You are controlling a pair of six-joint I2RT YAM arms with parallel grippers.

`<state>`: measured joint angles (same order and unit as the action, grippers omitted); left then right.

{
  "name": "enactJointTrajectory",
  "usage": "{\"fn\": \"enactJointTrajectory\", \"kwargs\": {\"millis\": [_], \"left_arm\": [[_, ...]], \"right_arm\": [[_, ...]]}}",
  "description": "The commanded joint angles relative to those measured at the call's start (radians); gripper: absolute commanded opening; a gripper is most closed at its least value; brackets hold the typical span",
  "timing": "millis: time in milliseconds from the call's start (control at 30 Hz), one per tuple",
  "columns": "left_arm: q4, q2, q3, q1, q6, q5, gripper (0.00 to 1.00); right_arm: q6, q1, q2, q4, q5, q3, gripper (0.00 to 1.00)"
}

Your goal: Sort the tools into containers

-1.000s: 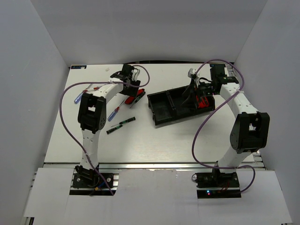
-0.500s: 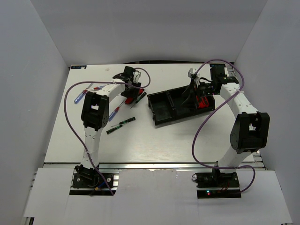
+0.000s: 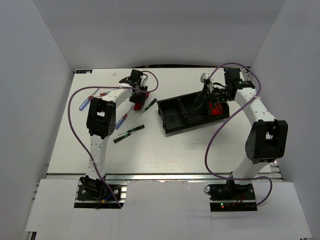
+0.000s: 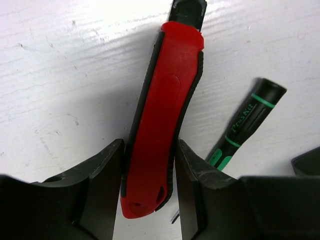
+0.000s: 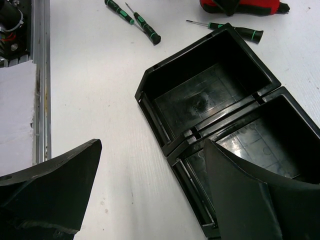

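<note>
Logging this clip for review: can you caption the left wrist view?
Left pincer straddling a red folding knife on the white table, a green-marked black screwdriver alongside.

A white table (image 3: pixel 165 150) bears a black three-compartment tray (image 3: pixel 171 116) at right, with screwdrivers (image 3: pixel 129 133) and a red knife (image 4: pixel 160 120) left of centre.

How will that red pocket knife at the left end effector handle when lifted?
The red knife looks rigid, so probably no flexing. Its flat-sided body seems unlikely to roll. Held near one end, its smooth curved handle might pivot or slip.
</note>
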<state>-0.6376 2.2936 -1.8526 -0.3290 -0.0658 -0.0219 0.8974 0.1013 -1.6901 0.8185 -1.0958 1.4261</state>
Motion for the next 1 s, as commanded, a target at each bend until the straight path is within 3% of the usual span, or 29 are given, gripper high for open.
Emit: {"fn": "enactJointTrajectory", "kwargs": {"millis": [0, 267, 400, 500, 767, 967], "left_arm": [[0.01, -0.02, -0.062, 0.004, -0.028, -0.013, 0.31], [0.01, -0.132, -0.088, 0.004, -0.088, -0.01, 0.06], [0.035, -0.251, -0.022, 0.004, -0.161, 0.04, 0.0], [0.094, -0.33, 0.093, 0.004, -0.227, 0.12, 0.0], [0.401, -0.664, 0.534, 0.002, -0.492, 0.299, 0.0], [0.578, -0.818, 0.728, -0.027, -0.64, 0.341, 0.0]], "right_arm": [[0.044, 0.001, 0.033, 0.054, -0.013, 0.045, 0.89], [0.037, 0.026, 0.037, 0.102, 0.023, 0.074, 0.89], [-0.027, 0.078, 0.01, 0.102, 0.059, 0.129, 0.89], [-0.191, 0.109, -0.022, 0.03, 0.056, 0.18, 0.89], [-0.95, 0.23, -0.055, -0.404, 0.235, 0.194, 0.89], [-1.261, 0.288, -0.138, -0.576, 0.28, 0.258, 0.89]]}}
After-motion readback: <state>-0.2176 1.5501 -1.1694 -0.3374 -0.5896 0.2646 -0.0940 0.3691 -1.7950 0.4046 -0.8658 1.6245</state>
